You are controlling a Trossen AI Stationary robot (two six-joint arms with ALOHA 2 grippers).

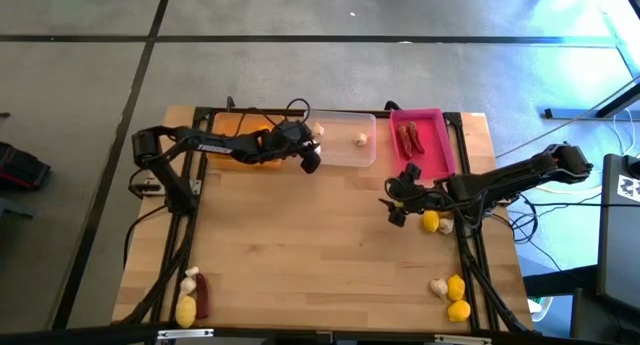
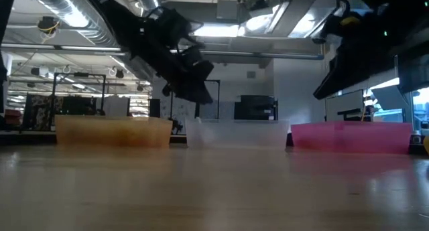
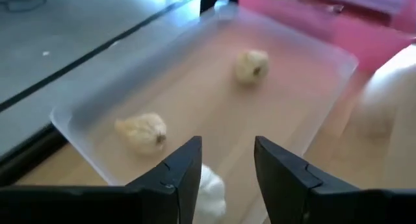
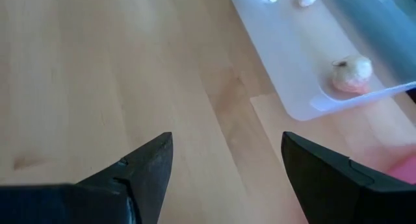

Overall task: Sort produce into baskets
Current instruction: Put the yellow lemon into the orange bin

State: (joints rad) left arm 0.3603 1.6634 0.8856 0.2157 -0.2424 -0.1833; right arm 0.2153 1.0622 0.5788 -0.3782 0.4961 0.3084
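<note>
Produce is the matter here, and the left gripper (image 3: 226, 178) hangs over the near-left end of the clear tray (image 1: 345, 150), its dark fingers (image 3: 185, 169) parted with a whitish garlic bulb (image 3: 209, 188) seen low between them, against the left finger; whether it is pinched or only lies beneath cannot be told. Two more pale, knobbly bulbs (image 3: 142, 131) (image 3: 251, 65) lie apart on the frosted tray floor. In the high view this tray sits at upper centre of the pale wood table (image 1: 300, 235), with the translucent orange tray (image 1: 235, 150) a small gap away on the left, mostly under the arm, and the bright pink tray (image 1: 432, 120) just beside it on the right holding dark red chili pieces (image 1: 410, 137). The right gripper (image 4: 224, 169) is at centre right over bare planks, fingers wide apart and holding nothing; a yellow lemon (image 1: 430, 221) and a whitish bulb (image 1: 446, 225) lie just beside it. At lower right lie two lemons (image 1: 457, 297) and a bulb (image 1: 438, 286); at lower left, a lemon (image 1: 186, 311), two bulbs (image 1: 189, 283) and a chili (image 1: 202, 297) are clustered.
</note>
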